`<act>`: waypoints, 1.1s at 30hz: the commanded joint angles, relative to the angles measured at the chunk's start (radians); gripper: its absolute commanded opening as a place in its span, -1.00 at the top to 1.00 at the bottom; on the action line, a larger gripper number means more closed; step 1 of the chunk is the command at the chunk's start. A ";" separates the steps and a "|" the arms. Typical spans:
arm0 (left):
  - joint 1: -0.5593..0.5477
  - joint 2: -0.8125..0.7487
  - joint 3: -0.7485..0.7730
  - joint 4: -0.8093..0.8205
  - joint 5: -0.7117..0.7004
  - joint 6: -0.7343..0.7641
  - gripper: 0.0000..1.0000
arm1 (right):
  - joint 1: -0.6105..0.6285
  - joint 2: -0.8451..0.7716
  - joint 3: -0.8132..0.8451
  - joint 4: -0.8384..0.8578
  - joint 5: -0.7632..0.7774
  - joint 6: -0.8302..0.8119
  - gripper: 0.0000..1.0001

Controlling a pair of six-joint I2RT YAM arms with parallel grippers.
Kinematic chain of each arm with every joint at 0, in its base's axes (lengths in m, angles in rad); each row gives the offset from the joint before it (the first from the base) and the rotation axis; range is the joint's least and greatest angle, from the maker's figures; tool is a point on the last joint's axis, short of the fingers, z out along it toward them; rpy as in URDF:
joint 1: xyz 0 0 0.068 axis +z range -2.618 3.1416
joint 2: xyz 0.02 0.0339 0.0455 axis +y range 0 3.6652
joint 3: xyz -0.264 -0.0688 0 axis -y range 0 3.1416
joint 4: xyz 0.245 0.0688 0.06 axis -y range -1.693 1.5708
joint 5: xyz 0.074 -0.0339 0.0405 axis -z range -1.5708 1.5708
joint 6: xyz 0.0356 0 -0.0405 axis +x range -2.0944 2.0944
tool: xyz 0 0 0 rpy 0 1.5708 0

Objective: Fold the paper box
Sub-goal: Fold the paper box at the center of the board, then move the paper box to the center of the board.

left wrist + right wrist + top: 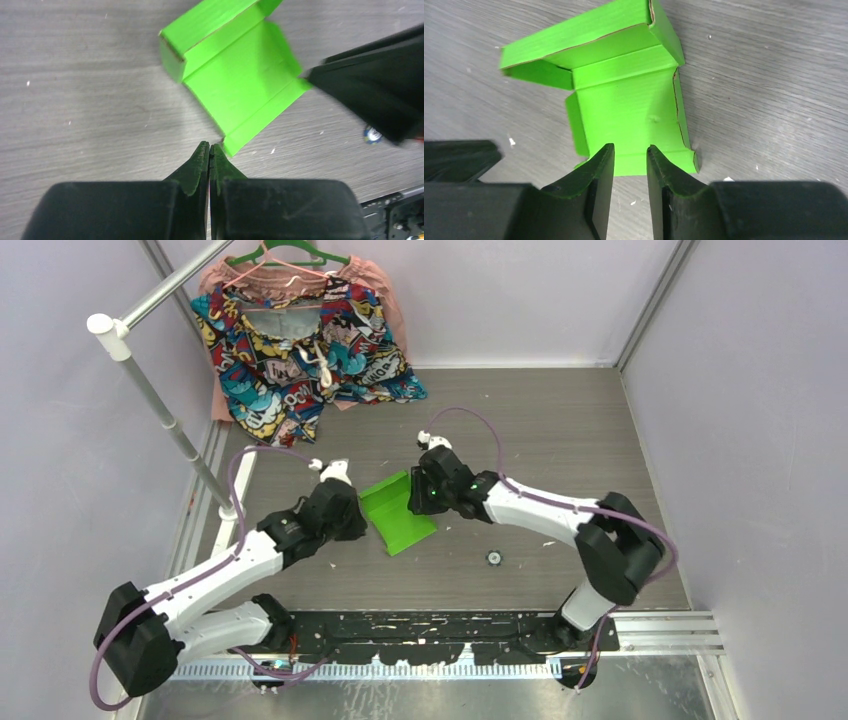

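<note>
Paper box [398, 512] lies on the table [560, 440] between both arms, half-formed and empty, its length running straight ahead of the right gripper [630, 155], jaws parted at its edge, while I note the left gripper [209, 150] pinched shut, tips just beside a corner.
</note>
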 commanded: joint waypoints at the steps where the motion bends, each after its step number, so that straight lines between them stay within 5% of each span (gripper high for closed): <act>1: -0.002 -0.037 -0.050 -0.045 -0.004 -0.037 1.00 | 0.000 -0.159 -0.037 -0.050 0.069 -0.026 0.27; 3: -0.002 -0.061 -0.062 -0.069 -0.008 -0.044 1.00 | -0.007 -0.223 -0.077 -0.088 0.129 -0.025 0.29; 9: -0.003 -0.061 -0.114 -0.041 0.012 -0.082 1.00 | -0.078 -0.295 -0.256 -0.103 0.177 0.030 0.95; 18: 0.003 0.195 -0.083 0.127 -0.022 -0.049 1.00 | -0.136 -0.130 -0.375 0.105 0.117 0.056 0.98; 33: 0.044 0.473 0.094 0.215 0.002 0.013 1.00 | -0.163 -0.083 -0.313 0.109 0.024 0.030 0.98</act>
